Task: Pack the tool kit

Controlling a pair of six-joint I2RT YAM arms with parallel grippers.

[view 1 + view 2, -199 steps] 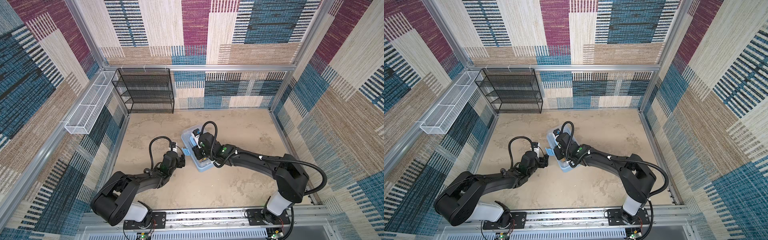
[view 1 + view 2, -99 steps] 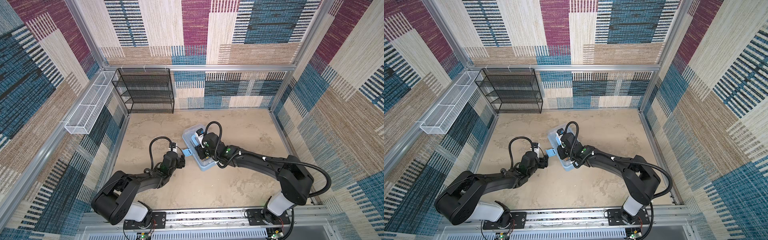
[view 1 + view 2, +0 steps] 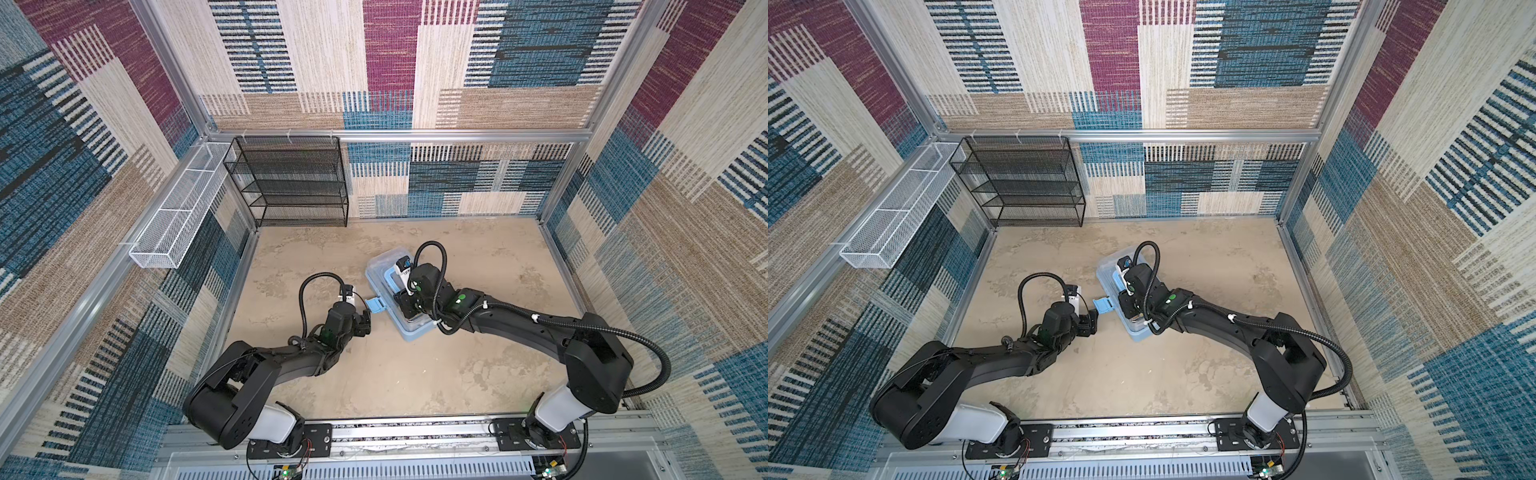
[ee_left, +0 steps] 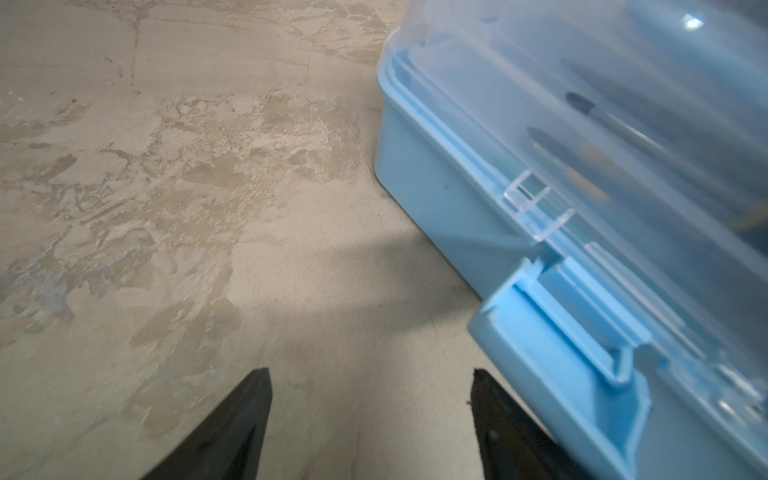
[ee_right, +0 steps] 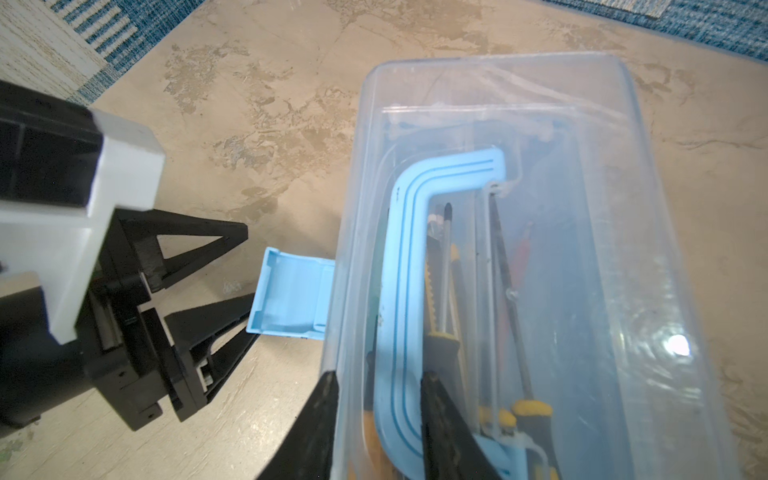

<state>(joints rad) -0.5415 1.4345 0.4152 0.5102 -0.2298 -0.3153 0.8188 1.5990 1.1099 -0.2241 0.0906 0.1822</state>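
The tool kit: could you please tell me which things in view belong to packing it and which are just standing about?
Job in hand: light blue tool kit box; clear lid; blue handle; open latch; screwdrivers inside; left pincer; right pincer.
Standing about: black mesh shelf rack; white wire basket.

No legible text, label, brand or number showing in any view. On tool kit (image 3: 376,270), clear lid (image 5: 623,208) and blue handle (image 5: 405,291) carrying no readable marking.
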